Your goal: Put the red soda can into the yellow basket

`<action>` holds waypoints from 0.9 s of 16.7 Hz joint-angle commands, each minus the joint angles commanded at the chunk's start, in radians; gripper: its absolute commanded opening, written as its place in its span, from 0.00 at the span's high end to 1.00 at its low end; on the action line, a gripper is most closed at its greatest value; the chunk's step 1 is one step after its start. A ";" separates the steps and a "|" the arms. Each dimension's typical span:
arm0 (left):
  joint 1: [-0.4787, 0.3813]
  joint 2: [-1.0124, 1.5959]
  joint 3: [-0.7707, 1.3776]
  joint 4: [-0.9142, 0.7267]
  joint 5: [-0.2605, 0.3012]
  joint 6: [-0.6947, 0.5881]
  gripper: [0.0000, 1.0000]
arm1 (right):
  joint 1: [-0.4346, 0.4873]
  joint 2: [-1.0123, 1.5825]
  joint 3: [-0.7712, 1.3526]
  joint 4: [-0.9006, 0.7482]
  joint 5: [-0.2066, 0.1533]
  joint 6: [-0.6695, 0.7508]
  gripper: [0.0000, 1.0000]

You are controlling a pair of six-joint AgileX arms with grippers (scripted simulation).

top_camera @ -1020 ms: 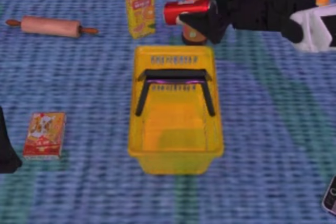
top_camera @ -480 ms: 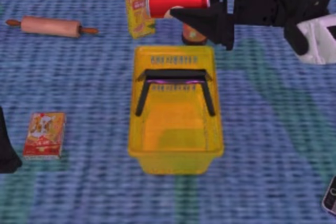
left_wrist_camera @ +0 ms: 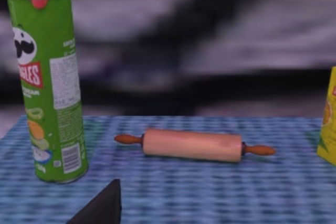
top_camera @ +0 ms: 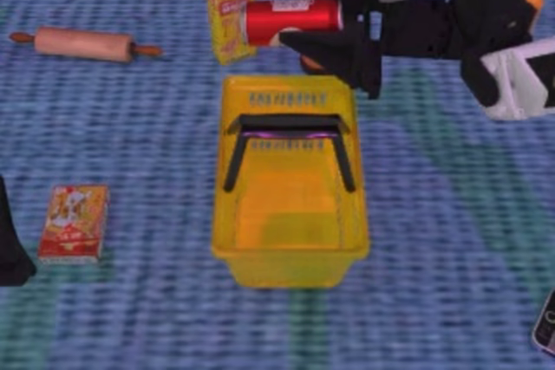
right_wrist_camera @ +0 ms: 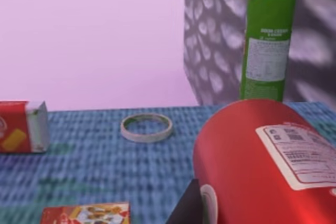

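The red soda can (top_camera: 279, 16) lies on its side in the air, just beyond the far end of the yellow basket (top_camera: 224, 214). My right gripper (top_camera: 305, 27) is shut on the red soda can, with one dark finger (top_camera: 334, 48) across its near side. In the right wrist view the red soda can (right_wrist_camera: 262, 166) fills the corner beside a finger (right_wrist_camera: 186, 208). The basket stands mid-table with nothing in it, its black handles (top_camera: 290, 124) folded over the far half. My left gripper (top_camera: 10, 249) is parked at the left edge, open, with one fingertip (left_wrist_camera: 102, 208) showing.
A yellow juice carton (top_camera: 230, 10) stands just left of the can. A jar (top_camera: 312, 62) is mostly hidden under the gripper. A rolling pin (top_camera: 84, 43) lies far left and a red box (top_camera: 75, 222) near left. There is a white object (top_camera: 520, 75) at right and a green chip tube (left_wrist_camera: 50, 82).
My right gripper has lifted the can higher and carried it a little left, then slightly toward the basket's far end. The left arm has not moved.
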 joint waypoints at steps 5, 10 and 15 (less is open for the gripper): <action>0.000 0.000 0.000 0.000 0.000 0.000 0.00 | 0.004 0.155 -0.041 0.200 0.005 -0.003 1.00; 0.000 0.000 0.000 0.000 0.000 0.000 0.00 | 0.005 0.181 -0.050 0.229 0.006 -0.004 1.00; 0.000 0.000 0.000 0.000 0.000 0.000 0.00 | 0.005 0.181 -0.050 0.229 0.006 -0.004 0.62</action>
